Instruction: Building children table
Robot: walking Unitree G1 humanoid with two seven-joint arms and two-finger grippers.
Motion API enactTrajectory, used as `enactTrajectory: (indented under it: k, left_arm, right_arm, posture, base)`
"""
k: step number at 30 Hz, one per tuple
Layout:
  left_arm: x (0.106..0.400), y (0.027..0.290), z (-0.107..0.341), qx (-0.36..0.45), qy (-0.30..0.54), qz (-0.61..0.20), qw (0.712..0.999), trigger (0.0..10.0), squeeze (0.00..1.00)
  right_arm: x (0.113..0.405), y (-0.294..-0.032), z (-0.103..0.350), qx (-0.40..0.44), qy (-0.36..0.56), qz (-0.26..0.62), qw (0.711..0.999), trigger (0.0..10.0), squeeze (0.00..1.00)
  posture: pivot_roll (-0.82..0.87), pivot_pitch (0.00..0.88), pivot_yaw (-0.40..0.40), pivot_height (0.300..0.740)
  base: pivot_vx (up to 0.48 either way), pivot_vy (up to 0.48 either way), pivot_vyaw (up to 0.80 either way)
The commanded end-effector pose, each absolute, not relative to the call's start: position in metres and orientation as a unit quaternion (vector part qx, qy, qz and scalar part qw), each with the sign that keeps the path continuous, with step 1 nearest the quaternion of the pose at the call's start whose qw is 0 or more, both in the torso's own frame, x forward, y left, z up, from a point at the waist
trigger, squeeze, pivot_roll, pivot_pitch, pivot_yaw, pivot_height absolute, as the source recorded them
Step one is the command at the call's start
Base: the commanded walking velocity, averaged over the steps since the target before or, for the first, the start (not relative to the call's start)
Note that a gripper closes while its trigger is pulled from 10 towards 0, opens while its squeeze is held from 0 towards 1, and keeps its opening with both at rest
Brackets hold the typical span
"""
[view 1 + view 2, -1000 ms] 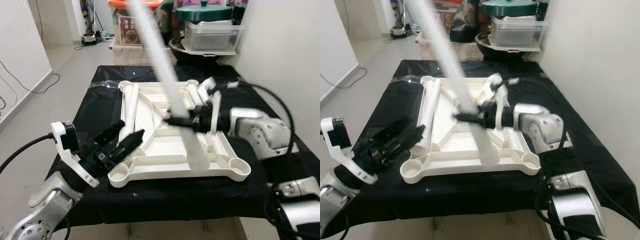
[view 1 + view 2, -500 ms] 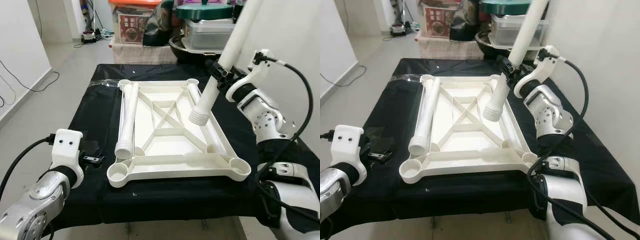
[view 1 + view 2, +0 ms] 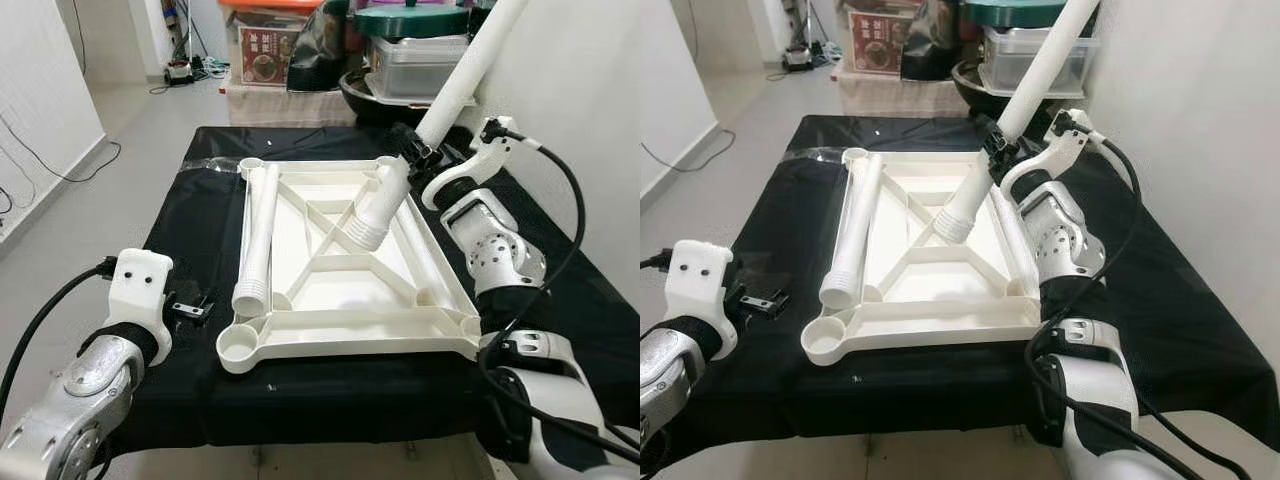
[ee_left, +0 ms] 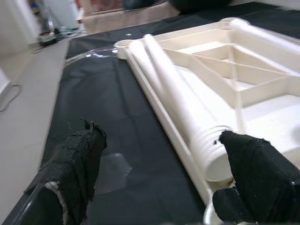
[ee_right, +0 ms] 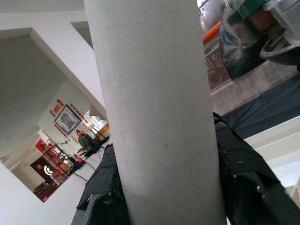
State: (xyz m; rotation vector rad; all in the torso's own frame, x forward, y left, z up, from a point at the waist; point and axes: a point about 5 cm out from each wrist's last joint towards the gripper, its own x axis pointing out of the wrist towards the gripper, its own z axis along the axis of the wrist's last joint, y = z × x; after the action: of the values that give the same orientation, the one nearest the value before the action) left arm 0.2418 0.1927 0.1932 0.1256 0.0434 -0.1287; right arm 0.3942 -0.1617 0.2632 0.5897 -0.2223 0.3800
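Observation:
The white tabletop (image 3: 340, 322) lies upside down on the black-covered table. Two loose white legs rest along its left side. My right gripper (image 3: 412, 150) is shut on another white leg (image 3: 445, 95), held tilted over the tabletop's far right part. That leg's threaded end (image 3: 370, 228) hangs just above the cross ribs. In the right wrist view the held leg (image 5: 159, 117) sits between both black fingers (image 5: 243, 187). My left gripper (image 3: 190, 303) is open, above the cloth by the tabletop's front left. Its fingers (image 4: 70, 173) point at the loose legs (image 4: 187, 112).
Storage boxes and a green-lidded pot (image 3: 415, 25) stand behind the table. A white wall (image 3: 580, 120) runs close along the right. Open floor (image 3: 110, 150) lies to the left. The black cloth (image 3: 190, 200) has bare room left of the tabletop.
The right gripper swung its leg from across the tabletop up to the far right, then lowered it slightly leftward. The left gripper drew back from the front left corner to the left, above the cloth.

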Motion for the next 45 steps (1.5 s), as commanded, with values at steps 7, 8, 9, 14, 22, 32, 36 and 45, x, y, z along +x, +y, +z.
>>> enactTrajectory:
  k: [7, 8, 9, 14, 22, 32, 36, 45]
  left_arm:
    - [0.236, 0.187, 0.196, 0.030, -0.003, -0.123, 0.992, 10.0, 0.00]
    - [0.236, 0.187, 0.196, 0.030, -0.003, -0.123, 0.992, 10.0, 0.00]
    - [0.232, 0.184, 0.195, 0.019, -0.004, -0.148, 0.989, 10.0, 0.00]
    - [0.222, 0.174, 0.191, 0.004, 0.000, -0.203, 0.979, 10.0, 0.00]
    - [0.211, 0.162, 0.194, -0.050, -0.014, -0.279, 0.959, 10.0, 0.00]
    - [0.204, 0.148, 0.192, -0.054, -0.003, -0.346, 0.937, 10.0, 0.00]
    - [0.198, 0.143, 0.190, -0.046, 0.006, -0.380, 0.924, 10.0, 0.00]
    - [0.181, 0.140, 0.182, -0.018, 0.043, -0.456, 0.889, 10.0, 0.00]
  right_arm:
    - [0.392, -0.161, 0.265, 0.294, -0.127, 0.186, 0.929, 10.0, 0.00]
    - [0.392, -0.161, 0.265, 0.294, -0.127, 0.186, 0.929, 10.0, 0.00]
    - [0.392, -0.161, 0.265, 0.294, -0.130, 0.188, 0.928, 10.0, 0.00]
    - [0.390, -0.159, 0.272, 0.334, -0.142, 0.217, 0.906, 10.0, 0.00]
    - [0.339, -0.139, 0.316, 0.370, -0.209, 0.535, 0.730, 10.0, 0.00]
    - [0.300, -0.110, 0.308, 0.230, -0.148, 0.720, 0.638, 10.0, 0.00]
    - [0.302, -0.106, 0.304, 0.208, -0.139, 0.730, 0.636, 10.0, 0.00]
    - [0.299, -0.107, 0.303, 0.208, -0.120, 0.745, 0.623, 10.0, 0.00]
  posture:
    - [0.10, 0.000, -0.062, 0.740]
    - [0.10, 0.000, -0.062, 0.740]
    - [0.10, 0.000, -0.062, 0.740]
    - [0.10, 0.000, -0.066, 0.740]
    - [0.10, 0.000, -0.064, 0.740]
    - [0.11, 0.000, -0.076, 0.740]
    - [0.11, 0.000, -0.076, 0.740]
    - [0.12, 0.000, -0.073, 0.740]
  base:
    - [0.000, 0.000, 0.00]
    - [0.000, 0.000, 0.00]
    - [0.000, 0.000, 0.00]
    - [0.000, 0.000, 0.00]
    - [0.000, 0.000, 0.00]
    - [0.000, 0.000, 0.00]
    - [0.000, 0.000, 0.00]
    - [0.000, 0.000, 0.00]
